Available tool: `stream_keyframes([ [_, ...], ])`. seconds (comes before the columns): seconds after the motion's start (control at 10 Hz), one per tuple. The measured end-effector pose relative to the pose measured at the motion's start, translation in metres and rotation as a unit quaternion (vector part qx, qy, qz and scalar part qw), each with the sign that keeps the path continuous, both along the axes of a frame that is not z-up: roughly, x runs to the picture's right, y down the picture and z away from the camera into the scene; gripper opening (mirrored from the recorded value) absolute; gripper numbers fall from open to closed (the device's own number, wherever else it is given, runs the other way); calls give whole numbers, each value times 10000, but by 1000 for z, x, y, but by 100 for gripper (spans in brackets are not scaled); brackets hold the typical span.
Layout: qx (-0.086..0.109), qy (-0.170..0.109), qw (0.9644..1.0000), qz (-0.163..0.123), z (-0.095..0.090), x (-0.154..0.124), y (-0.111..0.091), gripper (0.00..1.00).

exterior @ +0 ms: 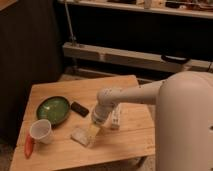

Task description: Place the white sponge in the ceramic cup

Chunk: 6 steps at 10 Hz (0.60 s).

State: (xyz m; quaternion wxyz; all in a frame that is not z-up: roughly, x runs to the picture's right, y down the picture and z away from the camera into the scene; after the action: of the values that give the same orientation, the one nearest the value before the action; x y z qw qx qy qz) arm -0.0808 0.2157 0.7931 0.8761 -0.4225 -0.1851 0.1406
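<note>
The white sponge [80, 135] is a pale block lying on the wooden table [65, 92], in front of the middle. My gripper [93, 131] hangs just right of it, at the sponge's right edge, under my white arm [131, 96]. The ceramic cup [40, 131] is white and stands at the table's front left, well left of the sponge.
A green bowl [52, 109] sits behind the cup. A small black rectangular object [80, 108] lies right of the bowl. A long white power strip lies behind my gripper. A red object [28, 145] lies at the front left edge. My white body [185, 125] fills the right.
</note>
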Motion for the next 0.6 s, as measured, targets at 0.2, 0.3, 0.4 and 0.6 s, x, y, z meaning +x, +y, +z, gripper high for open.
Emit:
stream_keyframes([
  [0.2,-13,-247,9994,239,-6,-7,14,80],
  [0.3,-30,-319,9991,277,-6,-11,18,80],
  [0.4,-33,-333,9989,316,-3,-8,20,80],
  [0.6,4,-423,9987,292,-4,-14,22,80],
])
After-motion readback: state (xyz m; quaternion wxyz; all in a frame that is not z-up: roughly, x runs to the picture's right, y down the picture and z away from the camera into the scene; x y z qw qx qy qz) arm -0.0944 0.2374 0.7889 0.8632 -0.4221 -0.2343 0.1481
